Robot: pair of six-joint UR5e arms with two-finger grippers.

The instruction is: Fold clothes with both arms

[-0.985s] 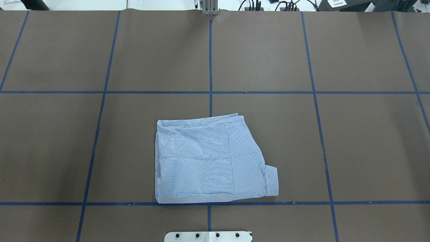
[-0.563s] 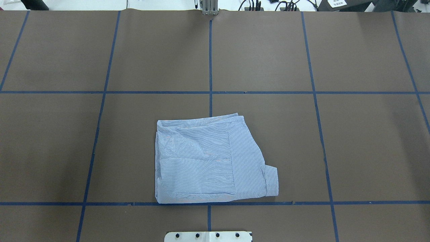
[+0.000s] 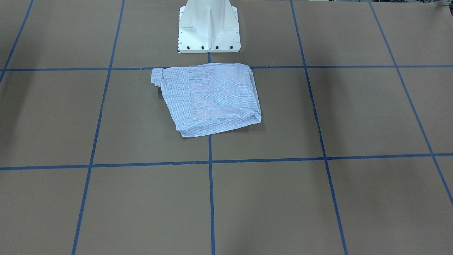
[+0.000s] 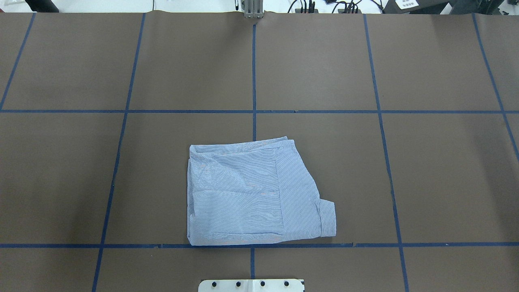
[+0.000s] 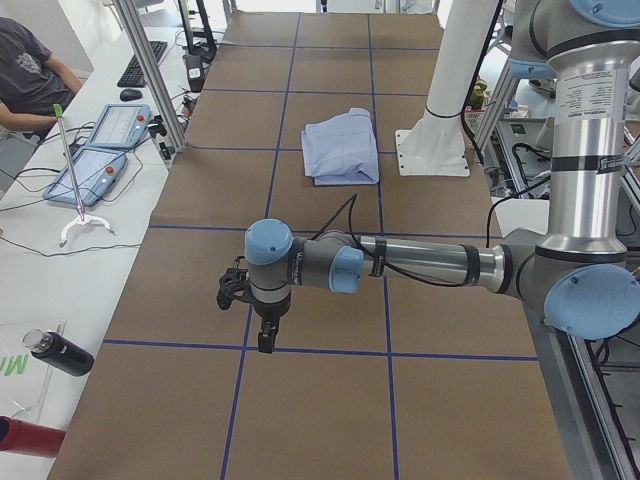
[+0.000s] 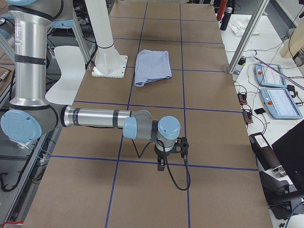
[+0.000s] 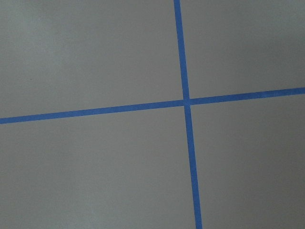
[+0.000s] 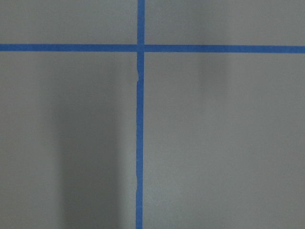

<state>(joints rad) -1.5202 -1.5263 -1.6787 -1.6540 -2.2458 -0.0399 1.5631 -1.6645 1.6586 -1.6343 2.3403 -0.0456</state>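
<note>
**Folded shirt at rest, both arms standing off.** The striped shirt (image 4: 243, 194) lies as a flat packet on the brown counter (image 4: 425, 170), just in front of the white pedestal base (image 3: 208, 24). It straddles the centre tape line, a placing within reach of either arm. One cuff (image 4: 327, 217) juts out on the robot's right. The left tool (image 5: 265, 338) and right tool (image 6: 161, 164) hang over bare blue tape (image 7: 186, 101) crossings, well apart from the shirt. Whether either is released or clenched cannot be told. Folding appears essentially complete.
</note>
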